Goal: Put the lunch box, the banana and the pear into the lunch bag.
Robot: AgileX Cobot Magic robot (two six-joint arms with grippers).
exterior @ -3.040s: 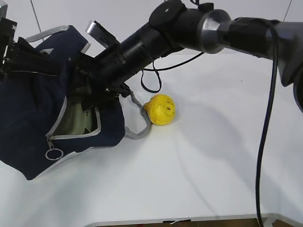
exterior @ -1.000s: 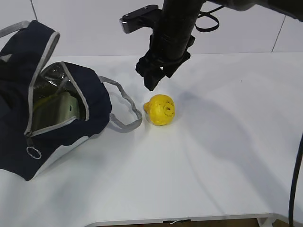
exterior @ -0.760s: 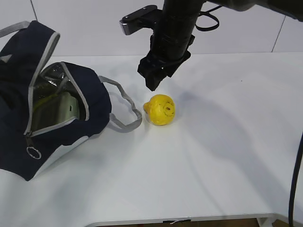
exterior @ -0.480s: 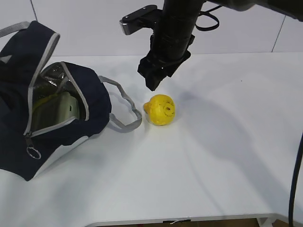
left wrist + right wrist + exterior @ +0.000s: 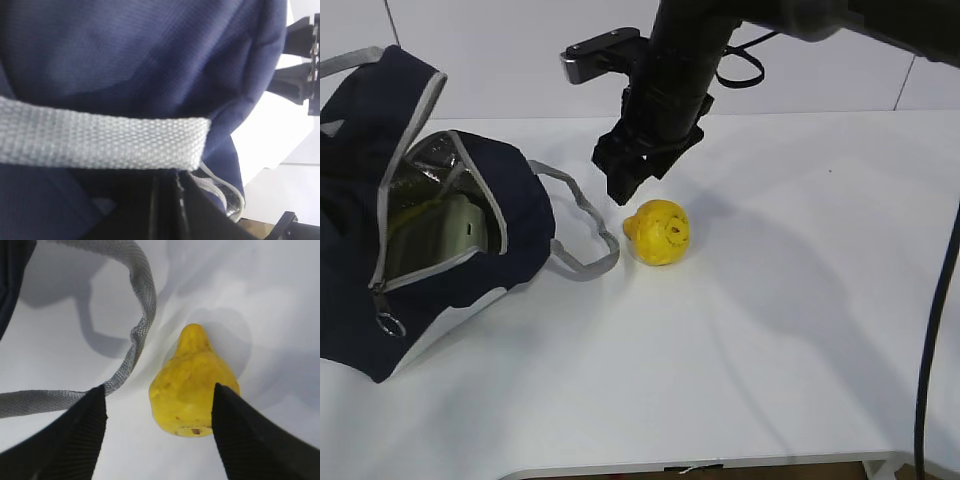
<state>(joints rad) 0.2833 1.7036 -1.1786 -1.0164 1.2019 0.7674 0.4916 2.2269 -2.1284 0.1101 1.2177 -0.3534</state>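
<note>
Lumpy yellow pear (image 5: 659, 231) lies right of the open navy fabric lunch bag (image 5: 430, 240). Right gripper (image 5: 632, 183) hovers above it, fingers apart. Left gripper is pinched together on the bag's navy fabric.

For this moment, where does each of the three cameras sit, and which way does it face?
Exterior: in front of the table, looking down at a slant at the lunch bag, the pear and the right arm.
Left wrist: pressed close to the bag's navy fabric and a grey handle; shut jaws dark at the bottom.
Right wrist: looking down past its open jaws at the pear and a handle loop.
Shared: pear, exterior and right wrist.
</note>
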